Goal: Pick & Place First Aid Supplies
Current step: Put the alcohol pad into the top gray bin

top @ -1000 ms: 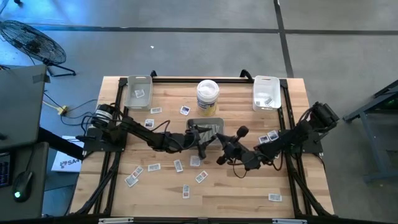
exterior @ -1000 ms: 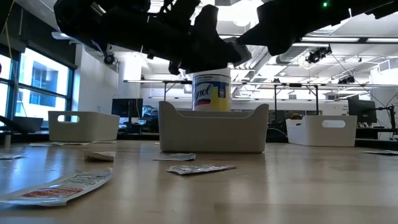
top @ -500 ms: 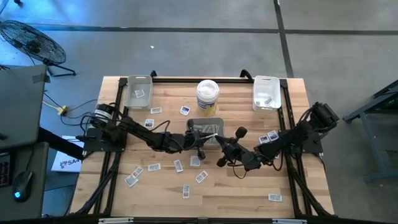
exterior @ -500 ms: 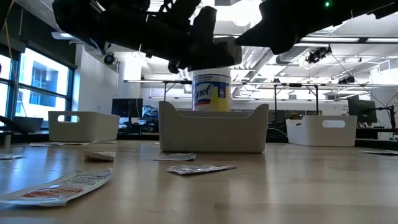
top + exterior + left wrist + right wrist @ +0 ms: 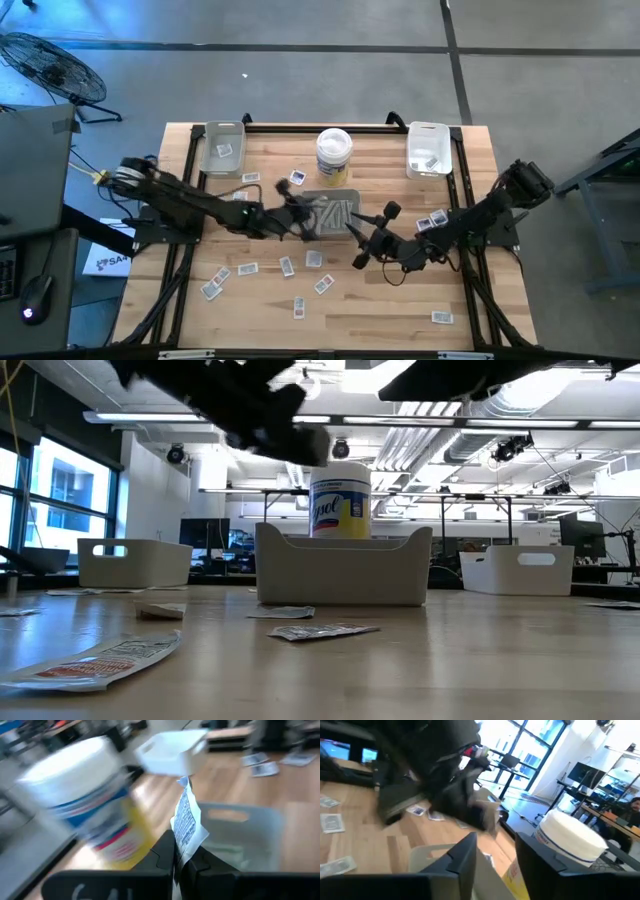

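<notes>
Here, above the table's middle:
Left gripper (image 5: 182, 862): jaws pressed on a packet (image 5: 187, 822) that stands upright between them, raised off the wood, arm stretched low from the left edge.
Ahead of it: grey tray (image 5: 250, 822); tub (image 5: 95, 810) just beside.
Right gripper (image 5: 495, 852): jaws spread, holding nothing, over the tray's rim (image 5: 427, 851).
Open room: bare wood nearer the front edge; loose packets (image 5: 247, 269) scattered there.
</notes>
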You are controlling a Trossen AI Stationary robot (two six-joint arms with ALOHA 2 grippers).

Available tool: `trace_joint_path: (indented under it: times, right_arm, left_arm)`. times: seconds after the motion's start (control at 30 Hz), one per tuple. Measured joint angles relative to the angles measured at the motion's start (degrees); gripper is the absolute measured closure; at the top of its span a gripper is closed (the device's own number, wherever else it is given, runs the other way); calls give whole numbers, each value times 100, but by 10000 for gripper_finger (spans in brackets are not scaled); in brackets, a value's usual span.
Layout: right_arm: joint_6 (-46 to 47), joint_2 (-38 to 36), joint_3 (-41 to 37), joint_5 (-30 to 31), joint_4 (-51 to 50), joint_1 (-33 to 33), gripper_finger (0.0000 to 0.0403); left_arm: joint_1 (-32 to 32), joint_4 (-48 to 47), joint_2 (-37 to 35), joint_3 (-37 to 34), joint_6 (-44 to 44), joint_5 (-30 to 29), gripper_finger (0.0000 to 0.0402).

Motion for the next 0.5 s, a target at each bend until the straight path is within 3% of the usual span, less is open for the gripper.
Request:
trace_joint_path:
  times: [0.2,0.33,0.4,0.5]
  right_arm:
    - [824,2,1,-108,-934,95,241]
    - [1435,2,0,-271,-1551,49,242]
    - [1685,2,0,-352,-1734,14,246]
    - [1847,2,1,-523,-1843,-52,253]
  left_arm:
    - [15,-2654,-1452,0,-1226,-778,401]
    - [477,-4614,-2223,0,-2389,-1302,401]
    - [1019,-5308,-2436,1,-2893,-1126,401]
    - [2104,-6129,-2559,-4,-3259,-318,401]
